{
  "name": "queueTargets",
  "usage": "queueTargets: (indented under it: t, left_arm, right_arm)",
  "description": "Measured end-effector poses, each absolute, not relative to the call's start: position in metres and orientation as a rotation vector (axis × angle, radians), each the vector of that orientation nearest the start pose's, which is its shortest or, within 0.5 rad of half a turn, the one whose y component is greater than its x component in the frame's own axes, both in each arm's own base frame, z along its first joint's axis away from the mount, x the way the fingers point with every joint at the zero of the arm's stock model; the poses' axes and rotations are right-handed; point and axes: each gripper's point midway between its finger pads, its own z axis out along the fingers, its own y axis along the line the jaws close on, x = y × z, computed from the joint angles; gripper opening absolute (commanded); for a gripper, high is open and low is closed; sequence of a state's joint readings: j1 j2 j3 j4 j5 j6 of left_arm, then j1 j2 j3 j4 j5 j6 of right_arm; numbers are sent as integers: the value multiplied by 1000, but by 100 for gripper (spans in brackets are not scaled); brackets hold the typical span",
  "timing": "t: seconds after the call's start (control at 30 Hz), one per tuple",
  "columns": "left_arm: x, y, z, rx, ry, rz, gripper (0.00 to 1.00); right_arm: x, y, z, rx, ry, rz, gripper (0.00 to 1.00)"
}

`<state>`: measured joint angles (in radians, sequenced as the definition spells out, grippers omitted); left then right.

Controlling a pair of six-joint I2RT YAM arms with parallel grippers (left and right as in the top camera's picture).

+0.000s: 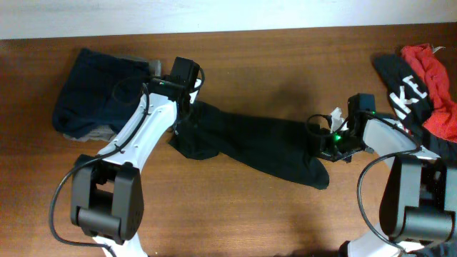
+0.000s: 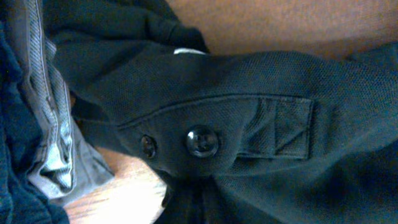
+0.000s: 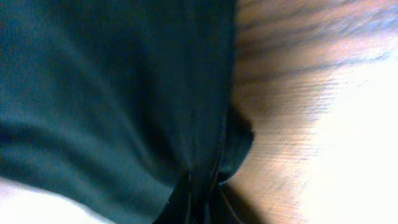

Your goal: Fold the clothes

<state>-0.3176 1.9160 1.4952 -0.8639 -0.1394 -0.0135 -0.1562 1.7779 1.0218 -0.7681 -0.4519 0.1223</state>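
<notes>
Black shirt (image 1: 250,146) pinched by left end effector (image 1: 187,108) and right end effector (image 1: 319,137), buttons (image 2: 202,141) visible only from left wrist.

White "KE" on black garment (image 1: 391,71)

The left gripper (image 1: 187,113) is pinching one end of the black shirt (image 1: 250,146), which is stretching across to the right gripper (image 1: 320,143) clamping the other. Some navy clothes (image 1: 96,100) are lying beside the left gripper, red and black garments (image 1: 428,78) beyond the right gripper.
</notes>
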Motion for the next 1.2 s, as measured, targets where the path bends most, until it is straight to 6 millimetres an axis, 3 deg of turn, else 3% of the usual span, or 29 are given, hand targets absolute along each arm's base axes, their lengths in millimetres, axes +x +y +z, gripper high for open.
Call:
queueTargets:
  t: [0.07, 0.17, 0.23, 0.27, 0.33, 0.53, 0.6, 0.73, 0.8, 0.83, 0.87, 0.9, 0.93, 0.97, 1.0, 1.07, 1.13, 1.17, 1.2]
  left_arm:
    - [409, -109, 89, 400, 2804, 127, 0]
    - [406, -108, 116, 388, 2755, 112, 0]
    - [401, -107, 141, 379, 2709, 98, 0]
    - [398, -107, 151, 375, 2688, 92, 0]
    - [384, -102, 188, 360, 2627, 75, 0]
    - [344, -91, 258, 334, 2488, 26, 0]
    - [325, -88, 295, 319, 2379, -21, 0]
    - [319, -89, 317, 327, 2295, -45, 0]
    - [336, -96, 315, 352, 2275, -49, 0]
    - [353, -104, 308, 378, 2265, -55, 0]
    - [367, -110, 301, 395, 2262, -60, 4]
    - [384, -117, 294, 407, 2250, -64, 28]
    - [406, -126, 288, 414, 2221, -70, 80]
    - [432, -135, 275, 429, 2197, -65, 99]
    - [450, -140, 256, 438, 2206, -59, 99]
    - [479, -146, 205, 453, 2269, -38, 99]
    - [473, -142, 167, 468, 2386, -20, 99]
    - [462, -138, 153, 486, 2460, -13, 99]
    - [454, -136, 148, 497, 2499, -13, 99]
  right_arm:
    - [314, 28, 42, 370, 2956, 697, 4]
    - [324, 18, 113, 310, 2825, 581, 4]
    - [324, 11, 144, 309, 2760, 507, 4]
    - [320, 3, 178, 312, 2680, 420, 4]
    - [309, -6, 220, 323, 2567, 326, 4]
    - [282, -19, 282, 365, 2367, 198, 4]
    - [277, -22, 304, 364, 2297, 175, 4]
    - [283, -25, 302, 394, 2307, 173, 4]
    - [302, -28, 280, 417, 2377, 171, 4]
    - [318, -31, 261, 434, 2431, 169, 4]
    - [325, -32, 255, 438, 2441, 168, 4]
    - [337, -35, 244, 444, 2464, 165, 6]
    - [355, -38, 231, 448, 2471, 164, 46]
    - [371, -40, 217, 450, 2484, 164, 74]
    - [382, -42, 207, 455, 2490, 166, 81]
    - [401, -44, 177, 466, 2532, 174, 83]
    - [395, -45, 164, 484, 2588, 182, 86]
    - [390, -46, 162, 496, 2604, 183, 87]
    - [387, -49, 161, 513, 2615, 184, 87]
